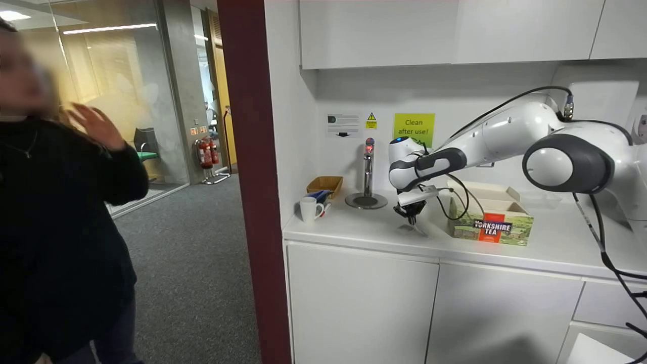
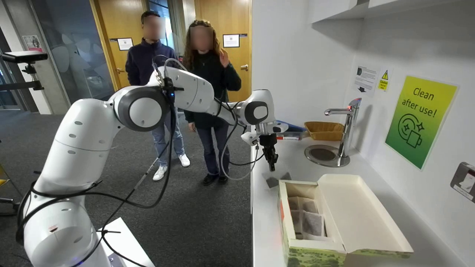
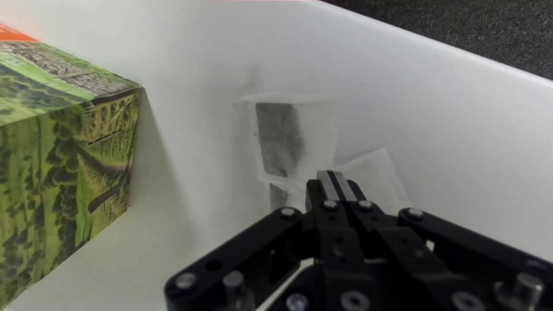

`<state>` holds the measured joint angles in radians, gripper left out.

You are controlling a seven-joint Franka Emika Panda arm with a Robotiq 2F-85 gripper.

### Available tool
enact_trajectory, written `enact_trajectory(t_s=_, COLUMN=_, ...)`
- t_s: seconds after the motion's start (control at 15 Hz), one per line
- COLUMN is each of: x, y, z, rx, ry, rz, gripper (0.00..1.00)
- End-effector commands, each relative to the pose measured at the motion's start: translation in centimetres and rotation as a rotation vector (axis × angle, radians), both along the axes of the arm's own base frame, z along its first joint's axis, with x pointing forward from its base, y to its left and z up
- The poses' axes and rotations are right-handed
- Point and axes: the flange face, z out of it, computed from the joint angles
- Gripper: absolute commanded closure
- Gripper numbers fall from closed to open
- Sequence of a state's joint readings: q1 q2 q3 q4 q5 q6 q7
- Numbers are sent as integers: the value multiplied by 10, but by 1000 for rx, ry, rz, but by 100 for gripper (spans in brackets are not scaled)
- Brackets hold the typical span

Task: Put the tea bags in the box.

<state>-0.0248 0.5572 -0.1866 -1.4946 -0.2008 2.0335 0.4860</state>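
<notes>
- Fingers pressed together, their tips over the tea bags.
- Whether they pinch or touch a bag: cannot tell.
- Box stands open near the fingers.

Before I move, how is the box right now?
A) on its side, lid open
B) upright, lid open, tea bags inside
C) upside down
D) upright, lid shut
B: an exterior view shows the box upright, its lid swung open and tea bags visible inside.
</notes>
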Motion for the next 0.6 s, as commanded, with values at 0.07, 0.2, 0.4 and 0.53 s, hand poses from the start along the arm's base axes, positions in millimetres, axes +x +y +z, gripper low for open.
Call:
enact_trajectory(t_s=0.07, x=-13, y=5, z=46, rx=15, ry=-66, rz=-9, gripper=100)
enact_trajectory(t_s=0.2, x=-16, y=3, z=63, rx=18, ry=-93, rz=-10, gripper=100)
enact_trajectory(t_s=0.4, x=-22, y=-3, z=88, rx=20, ry=-127, rz=-20, gripper=100)
enact_trajectory(t_s=0.53, x=-28, y=-9, z=104, rx=23, ry=-153, rz=-26, gripper=100)
